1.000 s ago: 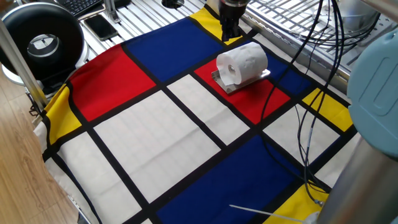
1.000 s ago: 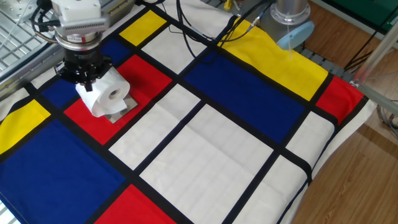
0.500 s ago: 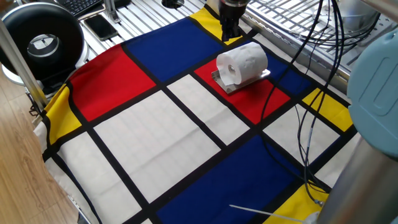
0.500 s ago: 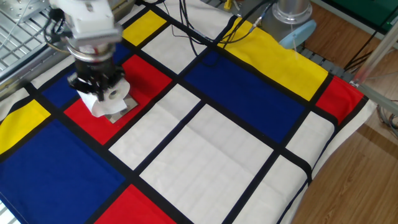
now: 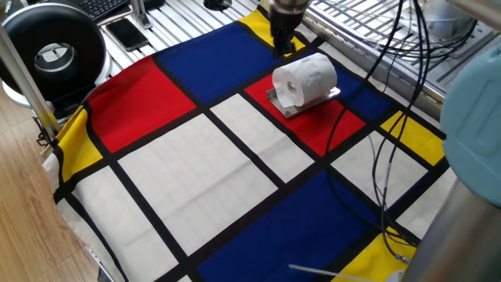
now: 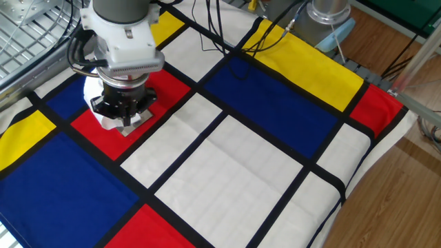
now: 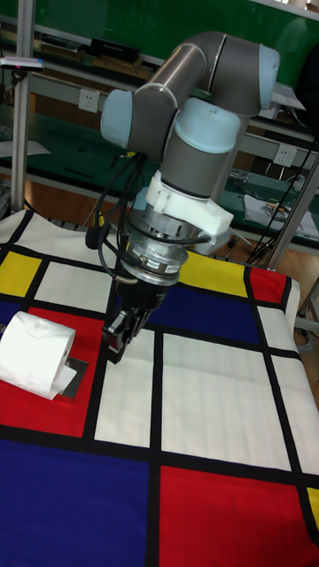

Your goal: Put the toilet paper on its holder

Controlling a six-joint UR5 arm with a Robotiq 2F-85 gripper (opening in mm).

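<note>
The white toilet paper (image 5: 305, 80) lies on its side on a red square of the cloth, resting on the chrome holder (image 5: 286, 107); the bar is hidden inside the roll. My gripper (image 5: 282, 45) hangs just beyond the roll's far end, apart from it. From the tall fixed view, the gripper (image 7: 120, 344) is right of the toilet paper (image 7: 34, 354) and the holder (image 7: 78, 372), fingers slightly open with nothing between them. In the other fixed view, the gripper (image 6: 124, 116) covers most of the toilet paper (image 6: 91, 95).
A checked red, blue, yellow and white cloth (image 5: 196, 164) covers the table. A black round device (image 5: 55, 51) and a phone (image 5: 125, 31) lie past its far-left corner. Black cables (image 5: 387, 157) trail over the cloth on the right.
My gripper has moved while apart from the roll, swinging across it in the other fixed view. The roll stays on the holder.
</note>
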